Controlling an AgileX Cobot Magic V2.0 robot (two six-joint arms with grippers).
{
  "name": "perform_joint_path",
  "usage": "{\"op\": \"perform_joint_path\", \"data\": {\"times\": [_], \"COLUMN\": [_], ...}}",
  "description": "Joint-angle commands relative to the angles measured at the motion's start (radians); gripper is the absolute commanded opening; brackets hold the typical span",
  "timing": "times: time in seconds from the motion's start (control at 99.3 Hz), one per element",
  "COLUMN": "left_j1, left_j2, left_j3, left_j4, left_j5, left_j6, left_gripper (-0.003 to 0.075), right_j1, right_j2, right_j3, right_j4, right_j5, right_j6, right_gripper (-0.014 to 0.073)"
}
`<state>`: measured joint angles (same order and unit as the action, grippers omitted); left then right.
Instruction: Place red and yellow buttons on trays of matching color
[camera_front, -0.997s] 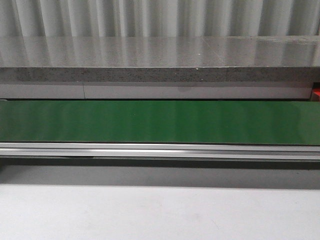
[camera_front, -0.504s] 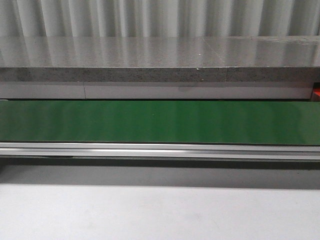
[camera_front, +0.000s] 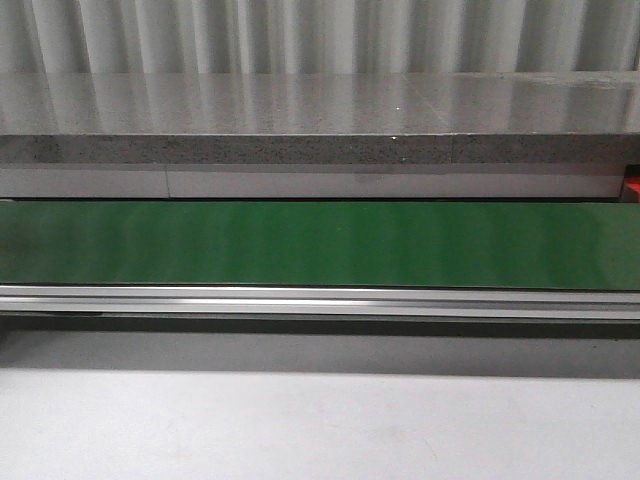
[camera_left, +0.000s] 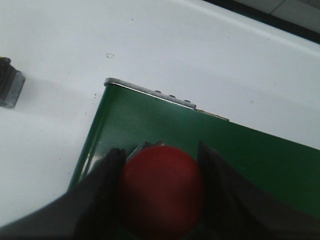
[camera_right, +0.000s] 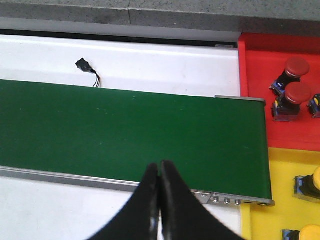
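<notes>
In the left wrist view a red button (camera_left: 162, 192) fills the space between the fingers of my left gripper (camera_left: 160, 148), which is shut on it just above the end of the green belt (camera_left: 150, 125). My right gripper (camera_right: 159, 165) is shut and empty over the belt's near rail. Beyond the belt's end lie a red tray (camera_right: 257, 60) holding red buttons (camera_right: 296, 66) and a yellow tray (camera_right: 282, 170) holding yellow buttons (camera_right: 312, 182). Neither gripper shows in the front view.
The green belt (camera_front: 320, 245) runs across the front view with a silver rail (camera_front: 320, 300) in front and a granite ledge (camera_front: 320, 120) behind. A black connector with wires (camera_right: 85, 66) lies on the white surface. A grey block (camera_left: 9, 89) sits beside the belt's end.
</notes>
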<state>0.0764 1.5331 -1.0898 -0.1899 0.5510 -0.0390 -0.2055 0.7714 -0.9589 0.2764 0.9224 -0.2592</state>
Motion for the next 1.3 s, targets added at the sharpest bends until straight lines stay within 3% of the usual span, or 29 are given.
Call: {"op": "perform_joint_path", "data": {"times": [0.0,0.413,0.504,0.605,0.776,0.846,1.139,1.29], "left_j1": [-0.017,-0.023,-0.023,-0.023,-0.023,-0.023,-0.019,0.034], "left_j2": [-0.027,0.012,0.014,0.014,0.014,0.009,-0.079,-0.086], "left_j3": [-0.025,-0.019,-0.019,-0.019,-0.019,-0.023,-0.102,-0.129], "left_j4": [0.021,0.046,0.046,0.046,0.046,0.046,0.083,0.083], "left_j5": [-0.073,-0.039,-0.036,-0.028,-0.020,-0.007,0.013,0.009], "left_j6": [0.004,0.004,0.004,0.004,0.004,0.004,0.004,0.004], "left_gripper": [-0.0019,-0.0015,0.0026,0.0165,0.0586,0.0664,0.0640,0.0639], "right_j1": [0.000,0.000,0.000,0.000,0.000,0.000,0.000,0.000], "right_j2": [-0.007,-0.007,-0.007,-0.007,-0.007,-0.007,-0.007,-0.007], "right_j3": [-0.022,-0.022,-0.022,-0.022,-0.022,-0.022,-0.022,-0.022], "right_j4": [0.012,0.012,0.012,0.012,0.012,0.012,0.012,0.012], "right_j5": [-0.058,-0.058,-0.058,-0.058,-0.058,-0.058,-0.058,-0.058], "right_j6": [-0.010,-0.010,-0.010,-0.010,-0.010,-0.010,-0.010,-0.010], "right_gripper": [-0.0124,-0.0124,-0.0124,-0.0124,-0.0124,-0.0124,-0.0124,-0.0124]}}
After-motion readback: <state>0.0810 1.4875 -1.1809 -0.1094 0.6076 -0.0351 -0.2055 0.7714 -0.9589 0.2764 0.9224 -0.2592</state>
